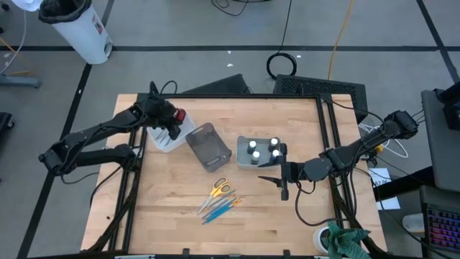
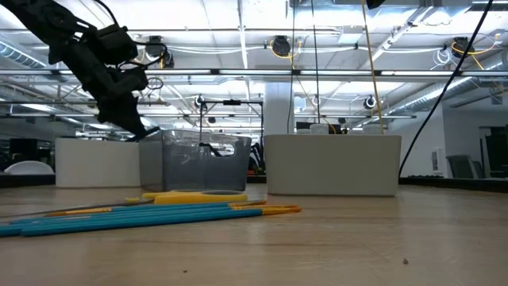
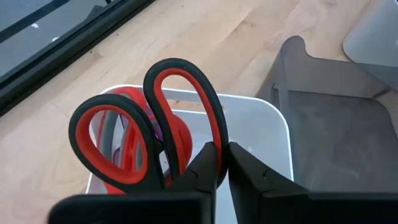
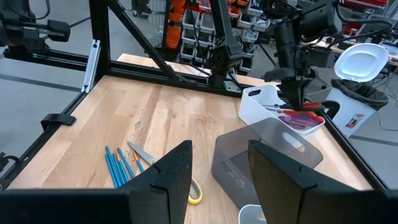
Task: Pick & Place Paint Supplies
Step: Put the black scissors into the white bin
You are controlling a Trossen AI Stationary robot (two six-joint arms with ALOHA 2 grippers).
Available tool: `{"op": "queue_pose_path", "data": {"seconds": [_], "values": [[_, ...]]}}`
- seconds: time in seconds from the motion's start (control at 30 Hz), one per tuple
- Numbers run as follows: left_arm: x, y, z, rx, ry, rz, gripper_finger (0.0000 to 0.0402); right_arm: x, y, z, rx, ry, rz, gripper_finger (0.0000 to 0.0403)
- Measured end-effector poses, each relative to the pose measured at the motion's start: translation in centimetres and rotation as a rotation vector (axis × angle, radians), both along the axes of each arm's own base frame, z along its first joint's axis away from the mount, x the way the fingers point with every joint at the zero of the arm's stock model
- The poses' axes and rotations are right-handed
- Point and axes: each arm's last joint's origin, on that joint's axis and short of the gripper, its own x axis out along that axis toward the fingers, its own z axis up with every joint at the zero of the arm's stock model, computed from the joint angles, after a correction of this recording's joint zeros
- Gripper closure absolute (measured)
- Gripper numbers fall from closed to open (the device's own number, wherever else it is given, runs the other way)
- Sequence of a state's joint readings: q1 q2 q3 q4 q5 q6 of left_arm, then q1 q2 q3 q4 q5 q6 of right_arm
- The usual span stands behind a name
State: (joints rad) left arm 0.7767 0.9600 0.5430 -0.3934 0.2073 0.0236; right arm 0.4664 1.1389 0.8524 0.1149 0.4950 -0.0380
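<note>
Red scissors (image 3: 149, 124) with black-rimmed handles hang over a white bin (image 1: 162, 141) at the table's far left, with my left gripper (image 3: 222, 158) shut on them. In that bin I see more red and purple handles (image 4: 298, 118). Several dark bottles with white caps (image 1: 264, 148) stand in a light grey bin (image 1: 244, 161) right of centre. Yellow-handled scissors (image 1: 219, 189) and several blue and teal brushes (image 1: 219, 207) lie flat on the wood near the front. My right gripper (image 1: 277, 185) hovers open, holding nothing, just near of the bottle bin. My left gripper pinches the rim of one finger loop of the red scissors' handle (image 3: 214, 134) between its two fingers. The fingers slant down from the table's left. The handle loops stand up above the white bin's rim (image 3: 273, 118). The blades are hidden below the gripper.
An empty grey see-through bin (image 1: 208, 147) lies between the white bin and the light grey one. Black frame rails (image 1: 334, 144) run along the table's left and right sides. A green cloth (image 1: 346, 241) sits off the near right corner. Bare wood lies at the near left.
</note>
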Motion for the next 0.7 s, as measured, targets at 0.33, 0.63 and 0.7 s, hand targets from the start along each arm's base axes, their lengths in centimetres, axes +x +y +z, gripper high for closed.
{"op": "queue_pose_path", "data": {"seconds": [0.33, 0.63, 0.7], "values": [[0.2, -0.2, -0.6, -0.009, 0.065, 0.022, 0.0322, 0.0, 0.0, 0.0, 0.000, 0.000, 0.000, 0.0257], [0.8, -0.9, -0.6, 0.061, 0.134, 0.077, 0.0275, 0.0, 0.0, 0.0, -0.001, 0.001, 0.000, 0.0257], [0.9, -1.1, -0.7, 0.075, 0.158, 0.102, 0.0243, 0.0, 0.0, 0.0, 0.000, 0.001, 0.000, 0.0257]]}}
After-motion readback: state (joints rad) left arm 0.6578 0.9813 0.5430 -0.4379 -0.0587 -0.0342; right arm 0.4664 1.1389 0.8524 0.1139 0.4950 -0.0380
